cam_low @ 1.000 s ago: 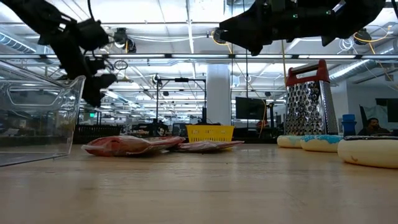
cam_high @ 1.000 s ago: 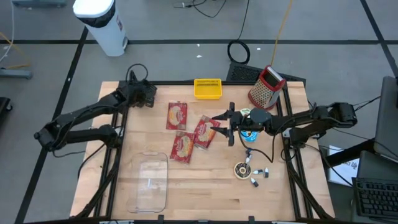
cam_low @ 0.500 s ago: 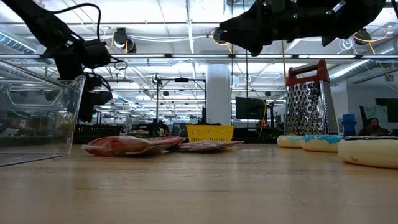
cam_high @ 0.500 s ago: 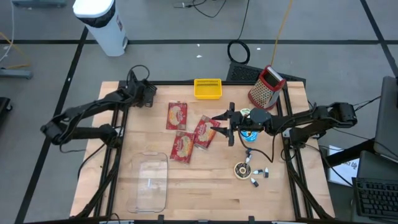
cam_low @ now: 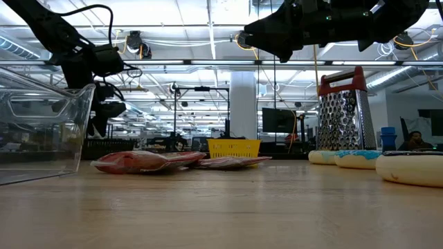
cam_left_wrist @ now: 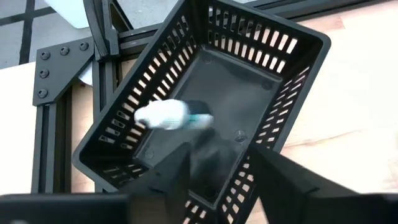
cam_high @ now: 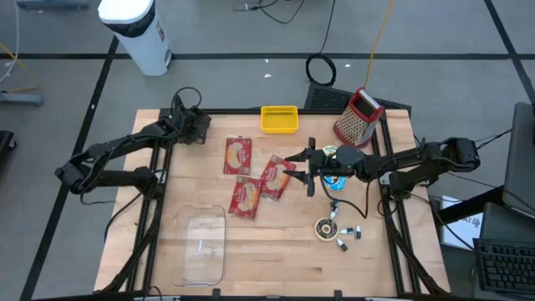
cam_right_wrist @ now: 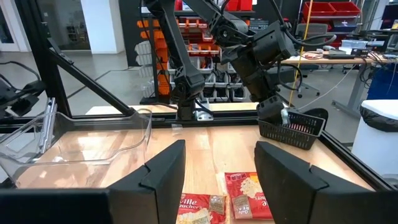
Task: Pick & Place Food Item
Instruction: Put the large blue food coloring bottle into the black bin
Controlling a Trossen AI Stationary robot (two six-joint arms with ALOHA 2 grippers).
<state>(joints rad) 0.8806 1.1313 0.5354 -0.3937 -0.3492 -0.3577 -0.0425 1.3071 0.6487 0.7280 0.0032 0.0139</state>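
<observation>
a small white item with a teal end (cam_left_wrist: pixel 169 116) lies loose inside the black slotted basket (cam_left_wrist: pixel 273 68), clear of the fingers, at the table's far left corner. the left gripper (cam_high: pixel 194 127) hangs right over that basket (cam_high: pixel 191 130), its two dark fingers (cam_left_wrist: pixel 177 168) spread apart with nothing between them. three red food packets (cam_high: pixel 238 155) lie flat near the middle of the table (cam_high: pixel 276 251). the right gripper (cam_high: pixel 299 167) hovers above the packet nearest it, fingers spread and empty. a clear plastic tub (cam_high: pixel 201 248) sits toward the near left edge, a yellow basket (cam_high: pixel 279 119) at the far edge, a red-handled grater (cam_high: pixel 358 117) near the far right corner.
</observation>
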